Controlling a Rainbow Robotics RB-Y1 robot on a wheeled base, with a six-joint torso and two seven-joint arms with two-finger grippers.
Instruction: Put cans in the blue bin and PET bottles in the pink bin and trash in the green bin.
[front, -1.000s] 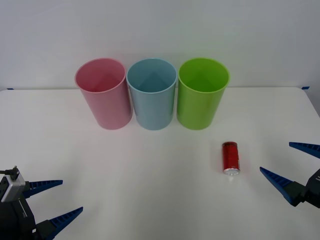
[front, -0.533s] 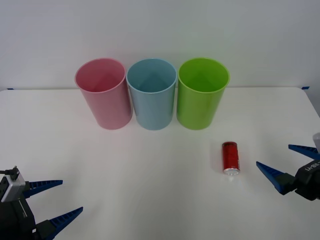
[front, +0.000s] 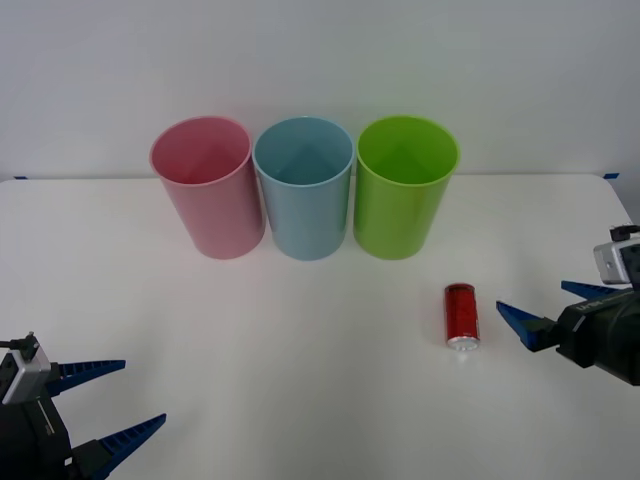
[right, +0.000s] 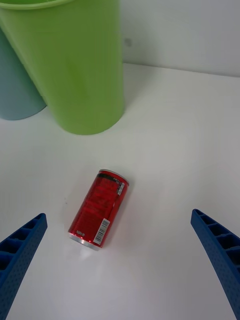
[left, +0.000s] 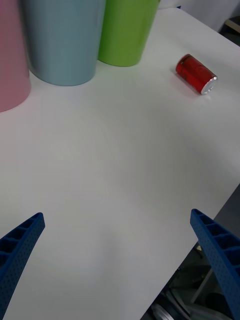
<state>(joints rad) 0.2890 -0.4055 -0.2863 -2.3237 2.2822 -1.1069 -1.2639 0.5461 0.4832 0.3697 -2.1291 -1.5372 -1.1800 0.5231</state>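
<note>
Can (front: 461, 316): a small red drink can with silver ends is laid on its side on the white desk (front: 300, 350), near the green bin (front: 405, 187) and apart from it. The right claw (front: 548, 309) is held wide open just beside it. Rolling is to be expected if one finger strikes the rounded wall first. The left claw (front: 108, 402) is parked wide open at the near desk edge.

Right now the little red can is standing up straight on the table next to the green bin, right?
Not quite. The red can is lying on its side, not standing up; the right wrist view shows it flat on the table. It does lie near the green bin, with the open right pincer beside it.
</note>
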